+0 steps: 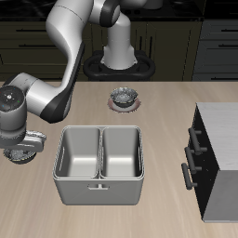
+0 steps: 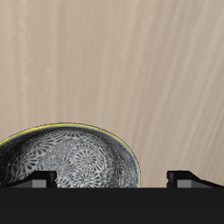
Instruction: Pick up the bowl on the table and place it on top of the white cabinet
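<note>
The bowl [image 2: 74, 162], silvery metal with a speckled dark-and-light inside, fills part of the wrist view and rests on the light wood-grain table [image 2: 131, 61]. My gripper [image 2: 112, 179] is open just above it; one fingertip [image 2: 39, 179] is over the bowl's inside and the other is outside its rim. In the exterior view my gripper [image 1: 19, 141] hangs low near the table's side edge, and the bowl [image 1: 31, 149] is mostly hidden beneath it. The white cabinet [image 1: 221, 125], with a pale top and a dark front, stands at the opposite side of the table [image 1: 167, 98].
A grey two-compartment basin [image 1: 99, 189] stands in the middle near the front edge, between my gripper and the cabinet. A twin bowl [image 1: 123, 95] sits on a pinkish disc farther back. My arm's links arch over the table behind the gripper.
</note>
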